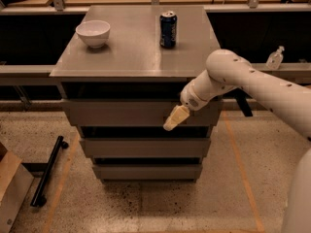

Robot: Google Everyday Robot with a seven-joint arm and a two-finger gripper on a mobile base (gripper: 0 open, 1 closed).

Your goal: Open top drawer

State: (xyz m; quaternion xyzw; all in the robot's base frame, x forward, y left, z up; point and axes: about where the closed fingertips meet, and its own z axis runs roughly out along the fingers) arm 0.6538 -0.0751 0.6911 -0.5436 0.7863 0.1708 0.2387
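The top drawer (121,112) is the widest grey-brown front, just under the cabinet's grey top (131,52). It looks level with the cabinet, with a dark gap above it. Two narrower drawer fronts sit below it (143,147) (146,171). My gripper (174,119) hangs from the white arm (243,79) that reaches in from the right. Its cream fingers (177,116) point down-left and lie over the right part of the top drawer's front, near its lower edge.
A white bowl (93,33) and a blue can (168,29) stand on the cabinet top. A black bar (47,171) lies on the floor at the left, next to a cardboard box (9,188). A clear bottle (275,58) sits on a ledge at the right.
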